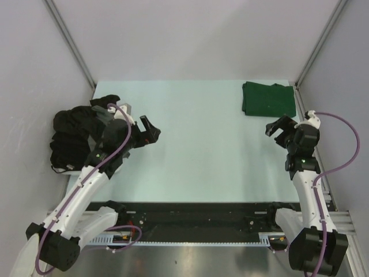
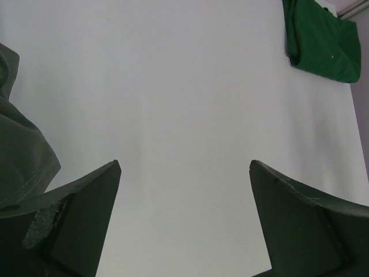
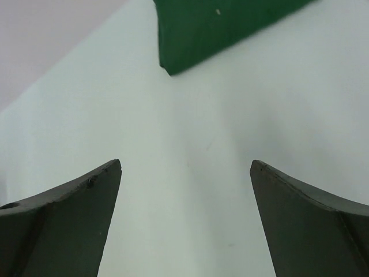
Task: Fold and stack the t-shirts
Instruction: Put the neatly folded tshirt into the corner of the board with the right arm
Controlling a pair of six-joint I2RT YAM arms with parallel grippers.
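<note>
The pale table (image 1: 196,144) carries the heap of black and dark grey t-shirts (image 1: 72,135) at its left edge, bunched, with no clear long axis; the folded green t-shirt (image 1: 268,99) lies in the far right corner, long side across the table; the left gripper (image 1: 151,131) sits just beside the heap, pointing away from it, so the left arm is nearer; the right gripper (image 1: 277,131) hovers just short of the green t-shirt; both gape, holding nothing.
</note>
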